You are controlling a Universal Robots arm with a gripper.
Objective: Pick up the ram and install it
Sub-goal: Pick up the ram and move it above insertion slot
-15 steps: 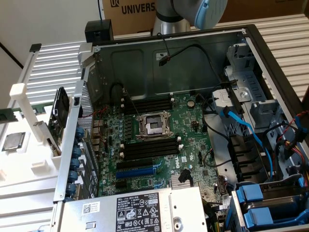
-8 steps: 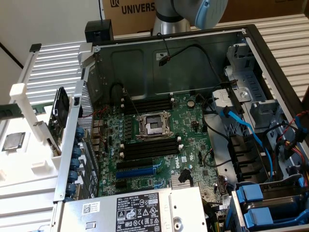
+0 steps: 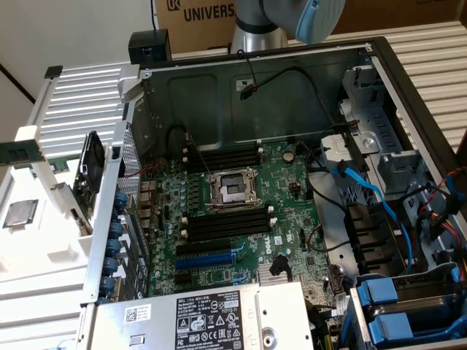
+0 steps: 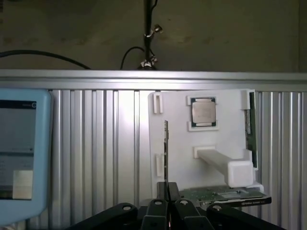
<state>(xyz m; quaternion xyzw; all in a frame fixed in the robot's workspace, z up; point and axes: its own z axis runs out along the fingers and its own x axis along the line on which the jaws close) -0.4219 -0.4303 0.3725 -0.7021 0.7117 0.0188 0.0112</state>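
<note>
Gripper (image 4: pixel 167 189) was clamped shut on the ram (image 4: pixel 166 148), a thin green stick seen edge-on that reached out from the fingertips in front of the white tray (image 4: pixel 177 143). On the tray lay a square silver processor chip (image 4: pixel 203 111), and another green board (image 4: pixel 249 132) stood on edge along one side of the tray. A ribbed metal surface (image 4: pixel 96 153) spread around the tray. Beside the tray, an open computer case (image 3: pixel 219 95) showed its motherboard (image 3: pixel 292 211) and long black memory slots (image 3: pixel 219 226).
</note>
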